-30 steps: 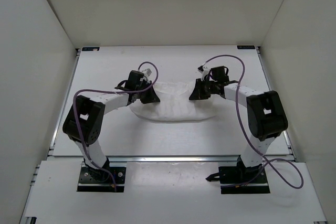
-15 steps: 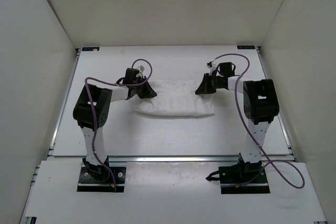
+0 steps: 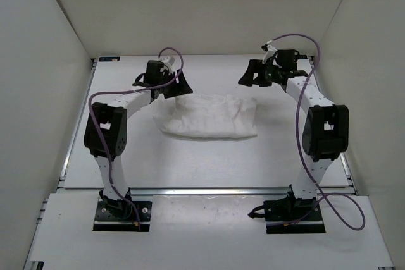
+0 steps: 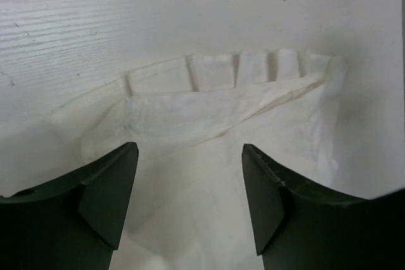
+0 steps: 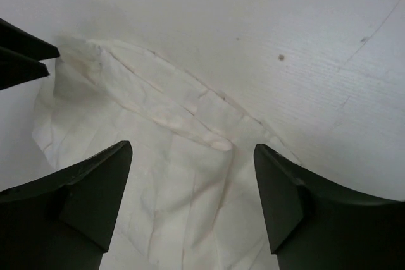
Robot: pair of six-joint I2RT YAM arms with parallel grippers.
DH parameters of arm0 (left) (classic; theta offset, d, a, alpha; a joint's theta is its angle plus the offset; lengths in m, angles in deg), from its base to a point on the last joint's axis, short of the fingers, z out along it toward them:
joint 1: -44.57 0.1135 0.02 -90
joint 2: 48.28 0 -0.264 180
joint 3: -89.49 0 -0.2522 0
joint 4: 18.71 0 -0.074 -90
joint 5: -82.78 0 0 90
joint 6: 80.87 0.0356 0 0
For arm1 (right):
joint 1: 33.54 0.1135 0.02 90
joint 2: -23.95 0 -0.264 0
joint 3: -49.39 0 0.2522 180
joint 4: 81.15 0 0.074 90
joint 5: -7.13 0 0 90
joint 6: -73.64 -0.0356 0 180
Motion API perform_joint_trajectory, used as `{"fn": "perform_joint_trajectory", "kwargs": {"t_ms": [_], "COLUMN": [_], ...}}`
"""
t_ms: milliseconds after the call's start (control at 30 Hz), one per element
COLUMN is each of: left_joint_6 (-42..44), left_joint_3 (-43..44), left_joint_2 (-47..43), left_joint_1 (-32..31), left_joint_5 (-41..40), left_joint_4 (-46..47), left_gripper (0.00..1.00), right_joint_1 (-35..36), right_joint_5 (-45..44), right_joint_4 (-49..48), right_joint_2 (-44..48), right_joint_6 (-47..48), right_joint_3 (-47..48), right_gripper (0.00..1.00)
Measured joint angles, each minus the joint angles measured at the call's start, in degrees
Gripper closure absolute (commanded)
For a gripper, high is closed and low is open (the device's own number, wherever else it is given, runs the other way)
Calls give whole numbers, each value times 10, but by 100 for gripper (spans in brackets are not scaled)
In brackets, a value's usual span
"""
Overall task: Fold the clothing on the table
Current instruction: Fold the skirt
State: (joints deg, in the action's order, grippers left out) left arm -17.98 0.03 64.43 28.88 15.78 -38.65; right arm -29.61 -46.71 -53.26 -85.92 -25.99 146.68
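Find the clothing (image 3: 209, 118) lying mid counter (image 3: 190, 162), between the arms, as a wide rumpled band with one layer lapped over another. Judge one fold as laid; expect at least one more, side to side, plus smoothing. Note left tool (image 3: 179, 86) and right tool (image 3: 248, 78) hovering just past the far corners, jaws apart, gripping nothing. From the top view, get the overall outline and both arms' placement, but little fabric detail. From the left wrist view, pick out a pleated far edge and a loose upper layer draped across. From the right wrist view, pick out a creased flap with faint tan marks, unseen from above.
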Motion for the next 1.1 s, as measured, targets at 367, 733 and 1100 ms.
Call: {"fn": "perform_joint_trajectory", "kwargs": {"t_ms": [367,733,1100], "left_joint_6": [88,90,88], "left_joint_3": [-108,-259,-257], "left_joint_2": [-249,-275,-213], "left_joint_1": [-29,-34,-47], "left_joint_5": [-132,-192,-205], "left_joint_4": [-73,-101,-84], "left_gripper": [36,33,43], "right_joint_1": [32,59,81], "right_joint_5": [-80,-137,-176], "right_joint_4": [44,72,71], "right_joint_2": [160,158,109], "right_joint_6": [52,63,69], "right_joint_3": [-193,-271,-248], "right_gripper": [6,6,37]}}
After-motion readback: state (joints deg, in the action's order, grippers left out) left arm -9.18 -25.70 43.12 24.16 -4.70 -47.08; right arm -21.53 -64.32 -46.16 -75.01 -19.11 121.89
